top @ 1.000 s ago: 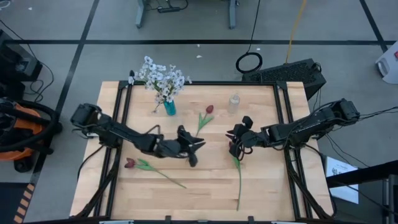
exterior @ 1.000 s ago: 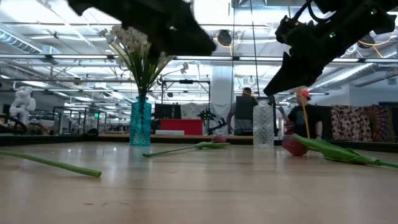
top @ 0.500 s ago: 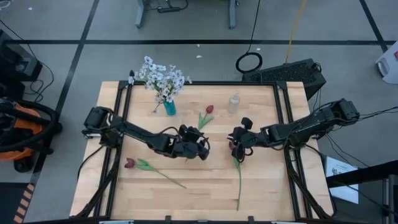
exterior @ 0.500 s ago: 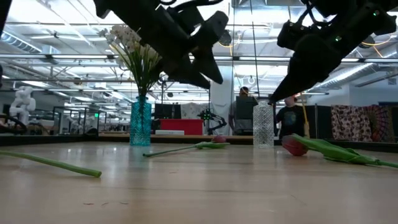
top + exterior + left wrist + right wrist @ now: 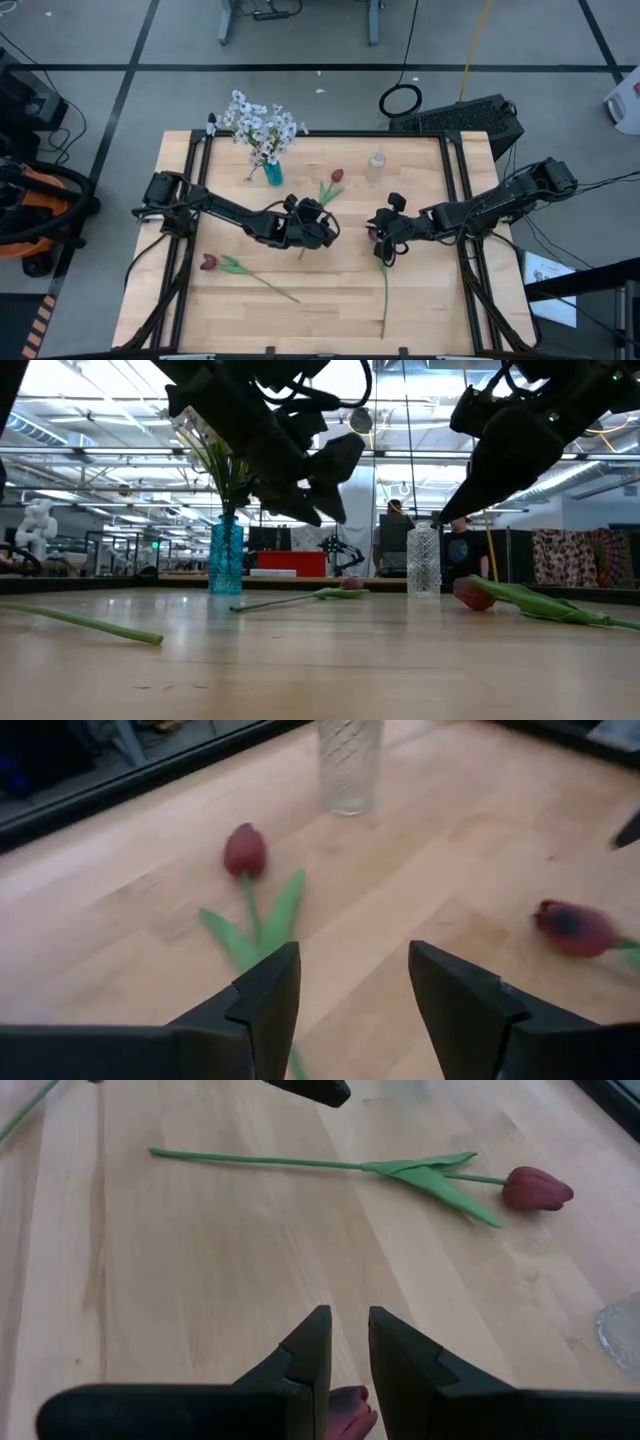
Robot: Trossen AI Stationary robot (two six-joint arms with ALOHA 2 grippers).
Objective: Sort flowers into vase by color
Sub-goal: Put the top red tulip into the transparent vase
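Observation:
Three dark red tulips lie flat on the wooden table. One tulip [image 5: 337, 176] [image 5: 245, 850] is in the middle, and its stem runs under my left gripper [image 5: 350, 995] [image 5: 327, 232], which hovers open above the leaves. A second tulip [image 5: 384, 290] has its bud [image 5: 345, 1415] below my right gripper [image 5: 348, 1335] [image 5: 379, 242]. That gripper hangs clear of the bud, with only a narrow gap between its fingers. A third tulip [image 5: 209, 262] lies at the near left. White blossoms [image 5: 262, 125] stand in a teal vase [image 5: 273, 174]. A clear vase [image 5: 376, 166] holds nothing.
Both vases stand near the table's far edge, the clear one just beyond the middle tulip. Black rails [image 5: 196, 180] run along the table's left and right sides. The near half of the table between the stems is bare wood [image 5: 330, 310].
My left gripper has moved slightly toward the table's far edge and sunk toward the middle tulip. It has also tipped down from a flatter slant to a steeper one. Its fingers stand wider apart than before. The tulips have not moved.

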